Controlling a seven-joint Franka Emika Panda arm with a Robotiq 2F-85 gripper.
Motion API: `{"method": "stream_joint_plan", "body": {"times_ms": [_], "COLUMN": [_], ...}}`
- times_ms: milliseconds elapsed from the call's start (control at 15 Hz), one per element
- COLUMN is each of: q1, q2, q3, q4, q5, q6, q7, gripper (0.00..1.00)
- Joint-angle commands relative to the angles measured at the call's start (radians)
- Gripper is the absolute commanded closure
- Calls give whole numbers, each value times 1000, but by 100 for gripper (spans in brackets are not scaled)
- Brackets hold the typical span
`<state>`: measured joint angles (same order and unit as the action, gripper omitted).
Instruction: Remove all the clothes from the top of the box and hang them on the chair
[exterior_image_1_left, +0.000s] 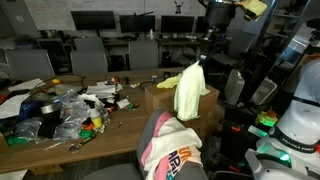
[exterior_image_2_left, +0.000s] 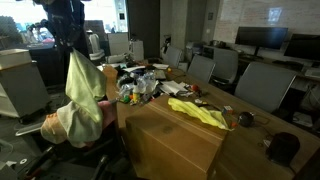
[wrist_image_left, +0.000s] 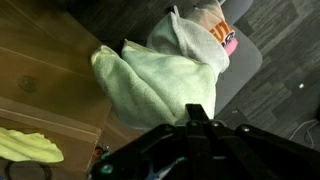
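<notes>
Pincer (exterior_image_1_left: 203, 55) at upper centre-right of an exterior view, clamped tight on the top of a pale cloth (exterior_image_1_left: 190, 92). The cloth hangs straight down from it in a long bunched fold. Same grip in an exterior view at upper left: pincer (exterior_image_2_left: 70, 42) above, pale cloth (exterior_image_2_left: 83, 85) below, clear of the floor.

Wrist view: pincer (wrist_image_left: 197, 112) a dark shape at bottom centre, jaws closed. Pale cloth (wrist_image_left: 150, 85) fills the middle of the frame as a creased bundle.

Chair (wrist_image_left: 248, 62) lies toward the upper right of the wrist view, just past the hanging cloth. On it sits a heap (wrist_image_left: 210, 30) of clothes: peach with orange print, and a pink edge. In an exterior view the chair (exterior_image_1_left: 152, 130) is at bottom centre, heap (exterior_image_1_left: 178, 152) draped over it, with the pale cloth's lower end above and slightly right of it.

Box (exterior_image_2_left: 175, 145) stands in the centre foreground, right of the cloth; a yellow cloth (exterior_image_2_left: 200, 112) lies on its top. Wrist view has the box (wrist_image_left: 45, 60) at left and the yellow cloth (wrist_image_left: 25, 145) at lower left.

Table (exterior_image_1_left: 60, 142) at left, with bags and clutter (exterior_image_1_left: 70, 105) piled on it.
</notes>
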<state>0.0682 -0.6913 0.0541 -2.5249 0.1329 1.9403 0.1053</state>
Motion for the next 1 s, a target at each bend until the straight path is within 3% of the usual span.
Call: {"method": "stream_joint_plan", "body": {"times_ms": [0, 400, 933], "q1": [37, 69, 66], "q2": [32, 37, -28], "q3": [45, 80, 44], "q4": [32, -7, -103], "q5": [-34, -119, -152], "q6": [-60, -71, -53], "q7": [-64, -140, -191], "gripper": [100, 100, 100]}}
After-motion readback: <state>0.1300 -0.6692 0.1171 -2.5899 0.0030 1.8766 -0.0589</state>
